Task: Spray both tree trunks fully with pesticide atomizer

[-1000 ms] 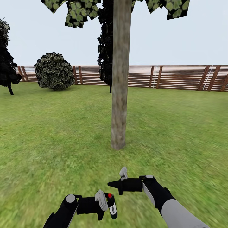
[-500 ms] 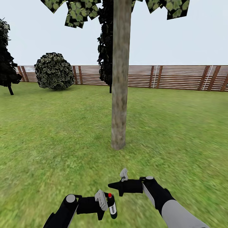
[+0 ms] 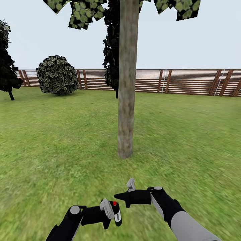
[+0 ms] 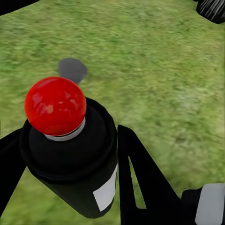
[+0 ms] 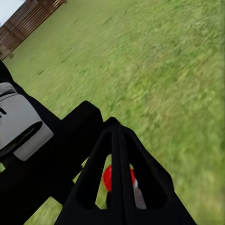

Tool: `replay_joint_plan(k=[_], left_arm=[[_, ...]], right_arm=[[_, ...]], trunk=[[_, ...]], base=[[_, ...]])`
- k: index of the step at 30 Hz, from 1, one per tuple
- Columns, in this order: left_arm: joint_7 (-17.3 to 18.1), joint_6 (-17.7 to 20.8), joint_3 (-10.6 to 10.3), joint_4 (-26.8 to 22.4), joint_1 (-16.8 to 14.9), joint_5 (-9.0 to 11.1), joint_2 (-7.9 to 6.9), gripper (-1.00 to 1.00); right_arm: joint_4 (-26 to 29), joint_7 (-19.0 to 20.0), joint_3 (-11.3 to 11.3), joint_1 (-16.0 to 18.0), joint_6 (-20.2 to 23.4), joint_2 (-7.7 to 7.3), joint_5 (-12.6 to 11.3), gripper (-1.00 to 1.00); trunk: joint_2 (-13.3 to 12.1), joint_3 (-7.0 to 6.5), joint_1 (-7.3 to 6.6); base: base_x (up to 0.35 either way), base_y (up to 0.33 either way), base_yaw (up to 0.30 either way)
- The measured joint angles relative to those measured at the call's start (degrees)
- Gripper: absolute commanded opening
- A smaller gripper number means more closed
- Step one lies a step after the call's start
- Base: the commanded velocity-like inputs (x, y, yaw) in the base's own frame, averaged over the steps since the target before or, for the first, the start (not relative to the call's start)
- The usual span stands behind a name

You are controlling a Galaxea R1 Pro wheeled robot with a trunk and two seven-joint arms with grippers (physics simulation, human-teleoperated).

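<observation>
Low in the frame's center, your left gripper (image 3: pixel 113 211) was clamped on the pesticide atomizer (image 3: pixel 116 213), red cap up; your right gripper (image 3: pixel 117 195) had fingers together, below the tree trunk (image 3: pixel 127 87).

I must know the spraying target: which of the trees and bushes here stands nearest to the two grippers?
The tree with the bare grey-brown trunk, straight ahead of both grippers. The round bush and the dark trees stand far back by the fence.
</observation>
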State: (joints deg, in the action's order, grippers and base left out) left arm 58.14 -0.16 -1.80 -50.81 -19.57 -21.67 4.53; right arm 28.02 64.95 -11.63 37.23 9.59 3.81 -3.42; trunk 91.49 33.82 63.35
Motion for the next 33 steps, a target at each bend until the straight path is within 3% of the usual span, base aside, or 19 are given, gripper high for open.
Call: replay_joint_plan(k=[11, 33], left_arm=[[0.1, 0.0, 0.0, 0.0, 0.0, 0.0, -0.01, -1.00], [-0.2, 0.0, 0.0, 0.0, 0.0, 0.0, -0.04, -1.00]], right_arm=[[-0.3, -3.5, -0.1, 0.0, 0.0, 0.08, 0.0, -1.00], [-3.2, -6.0, -0.3, 0.0, -0.1, 0.76, 0.1, -1.00]], trunk=[[0.0, 0.00, 0.00], [0.0, 0.00, 0.00]], base=[[0.000, 0.000, 0.000], [0.000, 0.000, 0.000]])
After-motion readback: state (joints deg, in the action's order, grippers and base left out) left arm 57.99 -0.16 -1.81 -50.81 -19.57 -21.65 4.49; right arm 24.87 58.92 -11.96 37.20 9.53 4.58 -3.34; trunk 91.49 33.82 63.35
